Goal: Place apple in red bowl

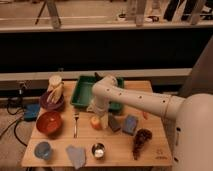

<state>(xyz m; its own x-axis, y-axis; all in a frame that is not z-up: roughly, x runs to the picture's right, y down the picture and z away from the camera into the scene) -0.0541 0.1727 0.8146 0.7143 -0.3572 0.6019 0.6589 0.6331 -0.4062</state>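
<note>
The apple (95,122), small and orange-yellow, sits on the wooden table (160,150) near its middle. My gripper (98,111) is at the end of the white arm, directly above the apple and touching or nearly touching its top. The red bowl (49,123) stands on the table to the left of the apple, about two bowl-widths from it, with nothing inside.
A fork (76,123) lies between apple and red bowl. A purple bowl with bananas (53,98) is behind the red bowl, a green tray (80,95) behind the apple. A dark sponge (114,123), blue sponge (131,124), grapes (141,140), metal cup (98,150), grey cloth (76,156) and blue cup (43,149) lie around.
</note>
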